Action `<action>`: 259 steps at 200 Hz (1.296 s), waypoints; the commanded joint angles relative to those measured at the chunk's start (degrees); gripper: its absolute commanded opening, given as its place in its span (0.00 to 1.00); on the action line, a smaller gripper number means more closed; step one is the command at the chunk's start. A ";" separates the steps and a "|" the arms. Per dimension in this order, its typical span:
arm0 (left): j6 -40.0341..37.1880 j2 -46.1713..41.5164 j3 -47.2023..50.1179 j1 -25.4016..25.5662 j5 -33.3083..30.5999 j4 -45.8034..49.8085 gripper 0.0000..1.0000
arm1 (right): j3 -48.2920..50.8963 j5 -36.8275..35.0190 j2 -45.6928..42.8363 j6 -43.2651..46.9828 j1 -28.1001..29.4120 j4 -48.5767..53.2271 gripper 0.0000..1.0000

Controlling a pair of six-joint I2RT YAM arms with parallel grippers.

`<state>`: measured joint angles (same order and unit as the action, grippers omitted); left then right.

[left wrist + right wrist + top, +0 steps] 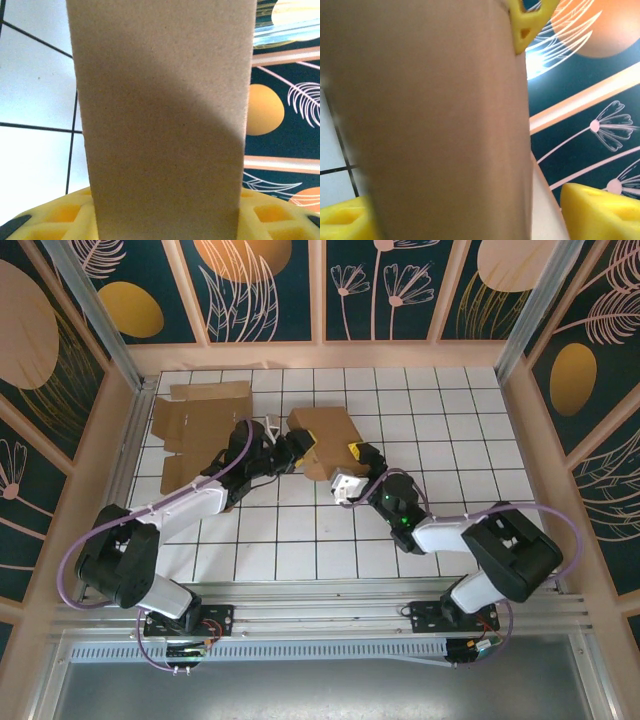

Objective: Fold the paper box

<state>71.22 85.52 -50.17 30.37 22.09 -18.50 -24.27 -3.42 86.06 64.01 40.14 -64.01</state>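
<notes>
your paper box (325, 432) mid-frame: left gripper (298, 450) and right gripper (352, 456) each straddle a panel, the right one doesn't grip, can't tell if the left one does; inside hidden; flat cardboard (195, 425) upper left.

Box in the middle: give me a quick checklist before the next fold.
1. Box lies apart from the flat cardboard: ok.
2. Left gripper is at the box's left side: ok.
3. Right gripper is at its right side: ok.
4. Left gripper has a firm grip on a panel: cannot tell.
5. Right gripper has a firm grip: not yet, cannot tell if it is still closing.
</notes>
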 commanded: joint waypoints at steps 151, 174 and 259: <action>-36.04 -23.66 -9.06 -0.06 -30.95 23.62 0.98 | -21.26 7.65 -21.02 -7.25 0.11 78.68 0.52; -43.08 -29.46 -3.94 -0.06 -31.31 21.04 0.99 | -37.97 15.33 -14.66 -13.68 0.37 106.01 0.51; -42.83 -33.63 5.38 -0.05 -23.50 18.76 0.99 | -63.49 12.06 7.58 -14.57 -3.42 131.07 0.54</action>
<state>27.83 52.71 -46.72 30.33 -4.29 0.73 -82.24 8.43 91.70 47.44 37.67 57.93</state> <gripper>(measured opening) 0.988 0.541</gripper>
